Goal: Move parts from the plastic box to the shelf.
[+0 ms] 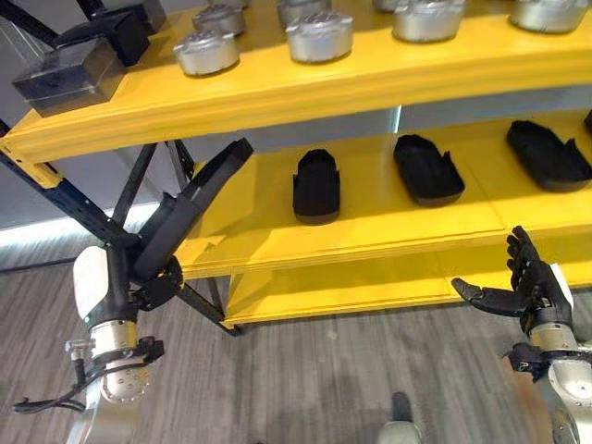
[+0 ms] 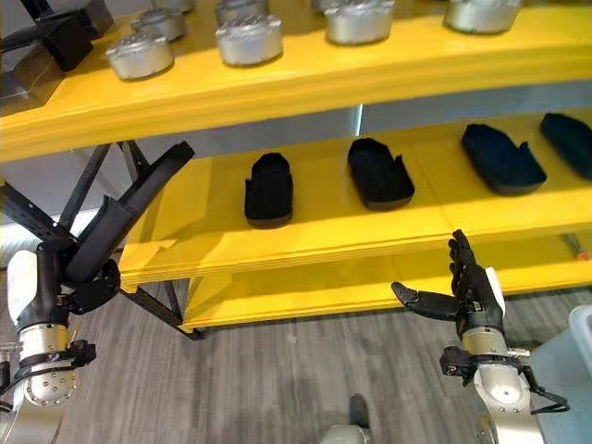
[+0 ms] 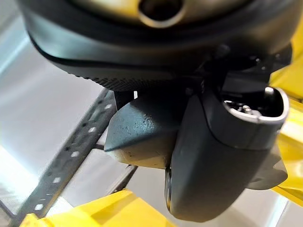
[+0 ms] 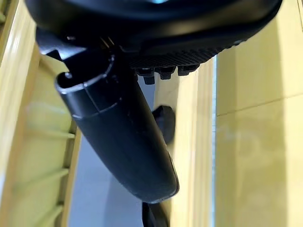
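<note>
My left hand (image 1: 153, 277) is shut on a long black part (image 1: 199, 194) and holds it slanted upward. The part's far tip is seen just below the yellow shelf's top board. In the left wrist view the part's dark grey body (image 3: 137, 137) shows just past the thumb (image 3: 222, 161). My right hand (image 1: 532, 277) is open and holds nothing. Its fingers point up and its thumb sticks out sideways, low in front of the shelf's right side.
Four black parts (image 1: 316, 185) (image 1: 427, 168) (image 1: 548, 154) lie on the middle board. The top board holds silver round parts (image 1: 319, 37) and dark boxes (image 1: 69, 74). Black diagonal braces (image 1: 55, 190) stand at the shelf's left end. A pale box edge (image 2: 583, 356) shows at the lower right.
</note>
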Tool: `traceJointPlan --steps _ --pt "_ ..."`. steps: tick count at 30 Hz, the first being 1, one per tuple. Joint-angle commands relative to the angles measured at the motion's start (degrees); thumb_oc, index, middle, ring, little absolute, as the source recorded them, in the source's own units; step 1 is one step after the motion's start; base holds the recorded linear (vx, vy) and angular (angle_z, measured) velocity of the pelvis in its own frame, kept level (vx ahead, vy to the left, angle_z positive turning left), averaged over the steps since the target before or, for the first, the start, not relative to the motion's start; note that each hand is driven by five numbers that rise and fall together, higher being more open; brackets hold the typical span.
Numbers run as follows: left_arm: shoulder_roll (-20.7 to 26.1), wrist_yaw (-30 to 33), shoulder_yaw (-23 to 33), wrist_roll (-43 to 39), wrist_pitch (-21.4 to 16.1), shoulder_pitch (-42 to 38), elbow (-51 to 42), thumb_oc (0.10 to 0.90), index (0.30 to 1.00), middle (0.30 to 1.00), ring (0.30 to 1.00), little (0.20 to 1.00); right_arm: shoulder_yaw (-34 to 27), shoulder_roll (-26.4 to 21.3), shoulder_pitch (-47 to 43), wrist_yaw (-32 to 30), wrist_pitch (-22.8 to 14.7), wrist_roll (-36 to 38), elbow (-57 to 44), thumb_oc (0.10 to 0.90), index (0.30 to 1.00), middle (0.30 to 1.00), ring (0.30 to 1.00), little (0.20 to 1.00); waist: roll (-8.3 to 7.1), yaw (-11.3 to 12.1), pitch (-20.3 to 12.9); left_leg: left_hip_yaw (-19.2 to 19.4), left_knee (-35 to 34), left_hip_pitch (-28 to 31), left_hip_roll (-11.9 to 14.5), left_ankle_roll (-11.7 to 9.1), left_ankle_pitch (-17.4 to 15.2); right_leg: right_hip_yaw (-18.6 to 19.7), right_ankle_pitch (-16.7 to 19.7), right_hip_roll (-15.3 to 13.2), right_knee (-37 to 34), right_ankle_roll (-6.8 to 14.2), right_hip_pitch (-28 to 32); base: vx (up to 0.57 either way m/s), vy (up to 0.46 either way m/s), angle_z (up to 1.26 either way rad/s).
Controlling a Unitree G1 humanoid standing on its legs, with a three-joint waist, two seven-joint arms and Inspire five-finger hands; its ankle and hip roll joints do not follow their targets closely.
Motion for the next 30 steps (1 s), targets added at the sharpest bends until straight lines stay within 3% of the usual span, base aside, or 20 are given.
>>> traceJointPlan --steps 1,5,6,8,12,17,27,30 --pt "3.29 4.07 7.74 -1.22 -1.80 -4.05 -4.55 0.400 0.300 0.300 0.300 0.300 -1.27 -3.70 -6.39 1.39 -4.53 1.31 -4.21 0.900 1.000 1.000 1.000 1.000 3.37 0.85 -2.72 -2.98 -0.63 0.92 5.53 -1.43 2.90 -5.11 -5.83 10.32 -0.11 -3.33 3.30 0.01 0.104 -0.01" --pt "4.04 2.16 7.65 -0.41 -1.56 -4.86 -4.41 0.400 0.300 0.300 0.300 0.300 -0.55 -2.18 -6.47 1.08 -4.60 -4.67 -5.75 0.900 1.000 1.000 1.000 1.000 1.98 1.43 -3.09 -2.13 -0.90 2.80 3.60 -0.12 -1.81 -5.95 -4.26 8.10 -0.11 -1.06 3.45 0.02 0.035 0.07" --pt "4.16 1.55 7.50 -0.25 -1.85 -5.15 -4.22 0.400 0.300 0.300 0.300 0.300 -0.41 -1.94 -6.74 -1.04 -3.13 -6.30 -5.88 0.900 1.000 1.000 1.000 1.000 1.32 2.16 -3.25 -1.93 -0.89 3.34 3.20 0.22 -2.59 -6.81 -3.63 7.22 -0.11 -0.14 3.59 0.02 -0.022 0.18" --pt "4.46 1.40 7.41 0.38 -2.53 -5.43 -4.44 0.400 0.300 0.300 0.300 0.300 -0.32 -1.75 -7.51 -2.05 -1.71 -2.66 -5.53 0.900 1.000 1.000 1.000 1.000 0.72 3.00 -3.33 -1.97 -0.91 3.61 3.04 0.52 -2.98 -7.65 -3.20 6.65 -0.11 0.52 3.68 0.00 -0.035 0.09" --pt "4.53 -0.05 7.52 0.20 -5.45 -5.96 -5.38 0.400 0.300 0.300 0.300 0.300 -0.98 -0.26 -7.00 -2.26 -1.95 -3.58 -4.82 0.900 1.000 1.000 1.000 1.000 -0.33 3.70 -3.58 -2.14 -0.91 3.58 2.86 1.09 -3.56 -8.13 -3.00 6.60 -0.11 0.92 3.62 -0.01 -0.052 0.00" --pt "3.66 -1.70 4.46 -0.01 -6.54 -9.81 -4.79 0.400 0.300 0.300 0.300 0.300 -0.59 0.13 -6.57 -1.93 -2.34 -4.74 -3.95 0.900 1.000 1.000 1.000 1.000 -1.18 2.93 -4.11 -1.61 -0.91 3.54 3.34 1.10 -3.80 -7.82 -3.28 7.27 -0.11 0.71 3.36 -0.02 -0.082 0.00" --pt "2.02 -1.46 -2.71 -4.11 1.66 -20.36 0.52 0.400 0.300 0.300 0.300 0.300 3.40 0.28 -8.15 0.20 -1.39 -4.56 -2.83 0.900 1.000 1.000 1.000 1.000 -0.67 -0.17 -4.97 1.29 -0.91 4.51 4.58 0.40 -3.40 -6.69 -3.83 8.55 -0.11 0.20 3.34 0.02 -0.061 -0.04" --pt "0.82 -5.04 -5.07 -12.36 5.27 -23.68 2.77 0.400 0.300 0.300 0.300 0.300 4.62 0.47 -8.64 0.97 -1.00 -5.19 -2.76 0.900 1.000 1.000 1.000 1.000 -0.37 -1.29 -4.95 2.33 -0.91 4.79 4.80 0.26 -3.36 -6.23 -3.92 8.77 -0.11 0.15 3.10 0.04 -0.042 -0.23"
